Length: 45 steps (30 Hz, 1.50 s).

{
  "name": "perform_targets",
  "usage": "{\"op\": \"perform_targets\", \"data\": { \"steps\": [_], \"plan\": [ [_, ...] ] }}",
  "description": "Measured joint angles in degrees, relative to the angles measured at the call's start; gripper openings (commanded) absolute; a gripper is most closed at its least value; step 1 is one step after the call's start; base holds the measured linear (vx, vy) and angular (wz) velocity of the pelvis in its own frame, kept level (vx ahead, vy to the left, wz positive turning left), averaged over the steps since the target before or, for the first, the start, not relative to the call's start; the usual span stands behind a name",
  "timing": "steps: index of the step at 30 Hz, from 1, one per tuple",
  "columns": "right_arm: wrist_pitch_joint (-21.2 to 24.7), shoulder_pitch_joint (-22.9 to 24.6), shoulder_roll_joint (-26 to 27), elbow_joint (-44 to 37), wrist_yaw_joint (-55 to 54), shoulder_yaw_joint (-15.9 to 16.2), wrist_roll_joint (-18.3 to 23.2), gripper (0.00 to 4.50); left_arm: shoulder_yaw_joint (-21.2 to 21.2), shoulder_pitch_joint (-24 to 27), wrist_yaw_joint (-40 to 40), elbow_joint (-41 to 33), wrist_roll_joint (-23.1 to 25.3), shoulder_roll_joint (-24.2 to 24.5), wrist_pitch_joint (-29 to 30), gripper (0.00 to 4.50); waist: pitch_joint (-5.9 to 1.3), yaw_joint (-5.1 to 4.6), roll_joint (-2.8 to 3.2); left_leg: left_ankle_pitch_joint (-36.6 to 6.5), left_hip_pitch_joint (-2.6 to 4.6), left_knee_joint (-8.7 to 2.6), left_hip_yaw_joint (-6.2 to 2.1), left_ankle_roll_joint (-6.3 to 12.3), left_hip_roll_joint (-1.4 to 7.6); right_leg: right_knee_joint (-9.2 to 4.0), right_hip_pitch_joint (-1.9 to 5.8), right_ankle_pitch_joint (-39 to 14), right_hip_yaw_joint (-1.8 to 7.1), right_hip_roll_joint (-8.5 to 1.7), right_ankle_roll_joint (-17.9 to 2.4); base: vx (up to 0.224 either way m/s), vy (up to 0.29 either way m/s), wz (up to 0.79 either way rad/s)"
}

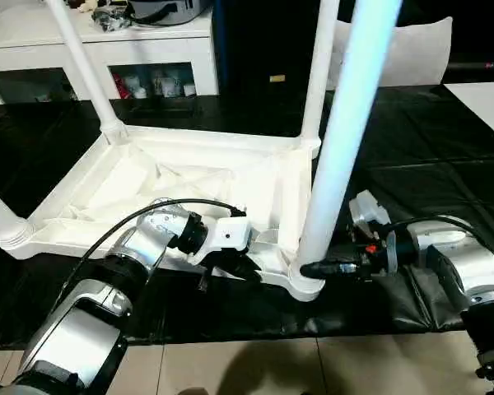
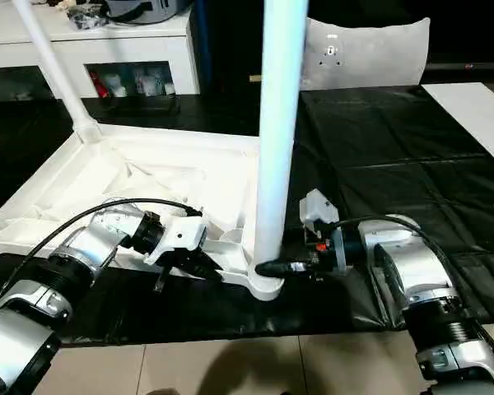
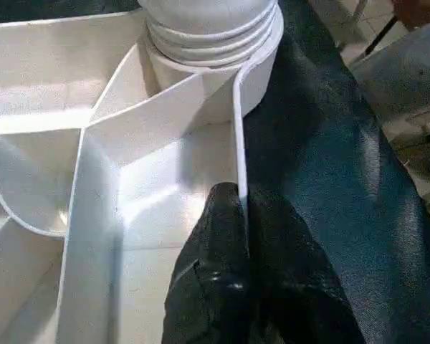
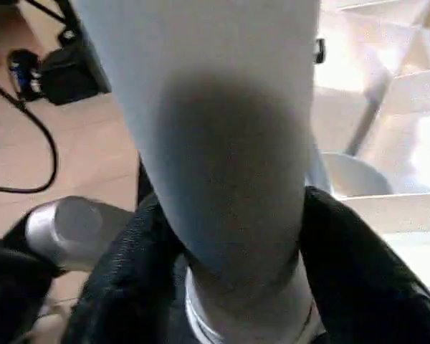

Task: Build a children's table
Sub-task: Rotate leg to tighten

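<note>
So the children's table top (image 1: 189,185) is lying upside down, ribs up, near the front edge of the black-covered table (image 1: 445,164), and four legs are standing up out of the corner sockets. The near leg (image 1: 346,140) is the one at the front right corner of the top, closest to the robot.

The left pincer (image 1: 230,267) is clamped shut on the thin front rim of the top, just beside that corner. The right pincer (image 2: 280,267) has its two black fingers around the base of the near leg, right above the socket, gripping it as far as I can tell.

What could go wrong imo: the rim is thin and slick, so if the right arm twists or shoves the leg hard the top could slip out of the left pinch and skid on the cloth. And if the leg isn't square in the socket, forcing it could jam it crooked.

The left wrist view shows the rim sitting between the fingers and the ridged collar (image 3: 208,29) at the leg's base, which the head views don't really give you
</note>
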Motion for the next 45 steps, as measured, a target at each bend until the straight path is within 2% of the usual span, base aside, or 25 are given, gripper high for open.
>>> {"op": "perform_targets", "data": {
  "steps": [5,8,10,14,18,21,23,25,26,29,30,32,33,38,42,45],
  "plan": [
    [1.4,0.3,-0.3,-1.0,-0.5,0.1,0.3,2.09,0.0,0.0,-0.3,0.0,-0.2,-0.1,0.3,0.0,-0.01,0.23,0.01,0.0,0.03,0.0,0.0,-0.01,0.0,0.0,0.01,0.0,0.0,0.0,0.0,0.0,0.0,0.0],
    [4.5,1.4,0.9,-2.7,-3.5,-1.1,1.1,2.03,0.3,0.1,0.8,-0.4,-0.5,-0.7,2.6,0.0,-0.01,0.18,0.02,0.0,0.07,-0.01,0.01,-0.05,0.01,0.0,0.05,0.0,0.01,0.01,0.0,0.0,0.0,0.0],
    [6.7,1.8,2.8,-3.1,-8.8,-3.0,0.8,2.02,1.4,0.3,4.3,-1.0,-0.3,-1.0,6.2,0.0,-0.01,-0.23,0.03,0.1,0.2,-0.01,0.02,-0.22,0.02,0.02,0.13,0.0,0.0,0.03,0.0,0.0,0.0,0.0],
    [9.7,1.2,7.6,-2.8,-21.2,-6.1,-1.4,2.02,3.5,0.4,12.4,-2.3,1.2,-2.7,13.7,0.0,-0.01,-2.25,0.03,0.1,0.24,0.02,0.15,-0.72,0.03,-0.23,0.23,0.0,-0.15,0.04,0.1,0.0,0.0,0.0],
    [13.2,-2.6,13.4,0.2,-37.2,-9.7,-4.8,2.01,6.3,0.4,24.5,-2.6,1.3,-7.8,21.5,0.0,-0.03,-5.61,0.05,0.1,0.19,0.09,-0.06,-0.73,0.04,-0.77,0.42,0.2,-0.32,0.03,0.3,0.0,0.0,0.0],
    [13.9,-4.9,17.4,2.1,-47.5,-11.6,-7.2,2.01,8.0,0.1,32.4,-1.9,1.3,-11.6,24.2,0.0,-0.03,-7.09,0.06,0.1,0.07,0.04,-0.21,-0.71,0.0,-1.07,0.53,0.2,-0.52,0.06,0.3,0.0,0.0,0.0],
    [14.0,-6.4,20.1,3.7,-53.3,-13.5,-7.8,2.01,8.9,-0.3,37.4,-1.2,1.3,-13.7,25.1,0.0,-0.03,-7.54,0.06,0.1,0.06,0.01,-0.27,-0.69,-0.02,-1.1,0.52,0.2,-0.53,0.06,0.3,0.0,0.0,0.0],
    [12.4,-7.2,22.0,5.2,-58.1,-14.7,-8.3,2.01,9.2,-1.1,41.2,-0.4,1.8,-15.5,25.7,0.0,-0.04,-7.71,0.07,0.0,-0.02,-0.07,-0.33,-0.64,-0.02,-1.12,0.52,0.2,-0.52,0.04,0.3,0.0,0.0,0.0],
    [11.3,-7.3,22.3,5.8,-59.0,-14.7,-8.3,2.56,9.2,-1.1,42.1,-0.4,1.8,-15.9,26.0,0.0,-0.04,-7.71,0.07,0.0,-0.05,-0.1,-0.33,-0.57,-0.03,-1.12,0.52,0.2,-0.49,0.03,0.4,0.0,0.0,0.0],
    [9.2,-7.1,23.4,6.2,-59.8,-15.5,-8.2,2.75,9.2,-1.2,43.0,-0.8,2.1,-16.3,26.3,0.0,-0.08,-7.66,0.13,0.1,-0.07,-0.25,-0.38,-0.24,-0.04,-1.08,0.47,0.2,-0.45,0.02,0.3,0.0,0.0,0.0],
    [8.8,-6.5,23.4,5.7,-59.4,-15.9,-7.8,3.01,9.1,-1.2,42.7,-1.0,2.2,-16.2,26.2,0.0,-0.08,-7.46,0.13,0.1,-0.08,-0.31,-0.39,-0.21,-0.04,-1.05,0.44,0.2,-0.44,0.02,0.3,0.0,0.0,0.0],
    [8.6,-6.2,23.4,5.4,-58.7,-16.2,-7.5,3.01,8.9,-1.2,42.4,-1.1,2.2,-16.2,26.0,0.0,-0.09,-7.3,0.15,0.0,-0.08,-0.32,-0.4,-0.16,-0.05,-0.92,0.39,0.3,-0.38,0.02,0.3,0.0,0.0,0.0],
    [8.4,-5.4,22.8,4.4,-57.5,-16.2,-7.5,3.2,8.6,-1.2,41.9,-1.3,2.2,-16.1,25.7,0.0,-0.09,-7.02,0.15,0.0,-0.12,-0.36,-0.4,-0.16,-0.05,-0.92,0.31,0.3,-0.38,0.02,0.3,0.0,0.0,0.0],
    [6.3,-2.3,17.8,2.3,-49.1,-14.4,-6.1,3.61,7.3,-0.9,38.1,-1.3,2.2,-14.5,22.9,0.0,-0.07,-6.13,0.21,0.0,-0.14,-0.34,-0.36,-0.15,-0.05,-0.61,0.15,0.2,-0.31,0.01,0.2,0.0,0.0,0.0],
    [4.7,1.5,9.4,-0.8,-36.3,-12.0,-4.7,3.94,6.0,0.0,31.3,-1.3,1.7,-11.6,18.8,0.0,-0.04,-4.9,0.23,0.0,-0.06,-0.29,-0.24,-0.14,-0.04,-0.54,0.16,0.2,-0.28,0.03,0.2,0.0,0.0,0.0],
    [4.5,2.4,7.3,-1.4,-30.8,-11.5,-3.7,4.27,5.6,0.4,27.6,-1.4,1.2,-9.5,16.9,0.0,-0.04,-4.62,0.23,0.1,-0.02,-0.22,-0.24,-0.14,-0.03,-0.5,0.19,0.2,-0.23,0.03,0.2,0.0,0.0,0.0]
  ]
}}
